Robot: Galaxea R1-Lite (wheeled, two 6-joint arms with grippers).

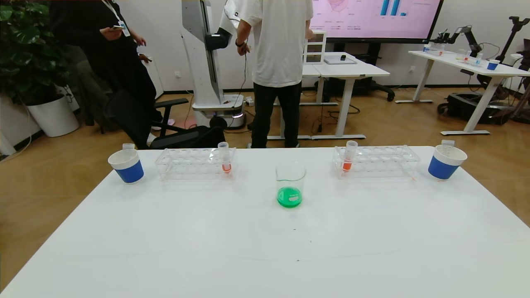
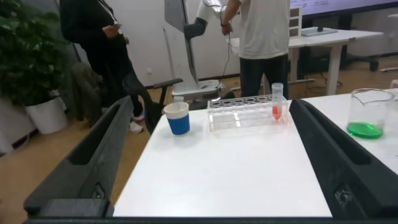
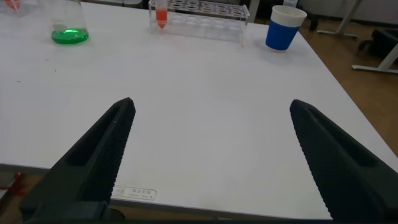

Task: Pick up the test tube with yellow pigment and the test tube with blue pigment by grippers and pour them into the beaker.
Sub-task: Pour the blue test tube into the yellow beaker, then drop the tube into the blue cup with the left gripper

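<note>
The clear beaker (image 1: 290,178) stands mid-table with green liquid at its bottom; it also shows in the left wrist view (image 2: 367,112) and the right wrist view (image 3: 68,25). No tube with yellow or blue liquid is in view. A clear tube top sticks up at each paper cup, the left (image 1: 128,146) and the right (image 1: 447,144), with their contents hidden. Neither gripper shows in the head view. My left gripper (image 2: 210,102) is open and empty over the table's near left part. My right gripper (image 3: 211,102) is open and empty over the table's near right edge.
Two clear racks, the left rack (image 1: 194,163) and the right rack (image 1: 377,160), stand at the back, each holding an orange-red tube: one on the left (image 1: 225,158), one on the right (image 1: 348,156). Blue-banded paper cups stand at the far left (image 1: 127,165) and the far right (image 1: 445,162). People and a robot stand behind the table.
</note>
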